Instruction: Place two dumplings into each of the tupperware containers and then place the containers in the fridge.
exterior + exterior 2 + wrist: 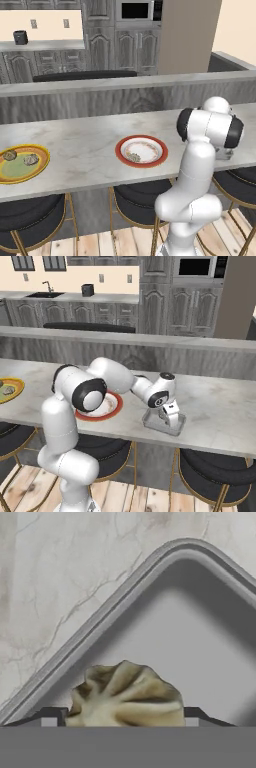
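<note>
Your gripper [170, 417] is down over the tupperware container [161, 425] at the counter's [90, 145] near edge, and in the hand view a dumpling [127, 697] sits between the finger tips [49, 719], above the container's floor near a rounded corner. The jaws are spread wide around it; you can't tell whether they actually pinch it. Off to the left, the red-rimmed plate [142, 150] carries one dumpling [133, 157], and the yellow-rimmed green plate [22, 163] farther left carries two more dumplings [31, 160].
</note>
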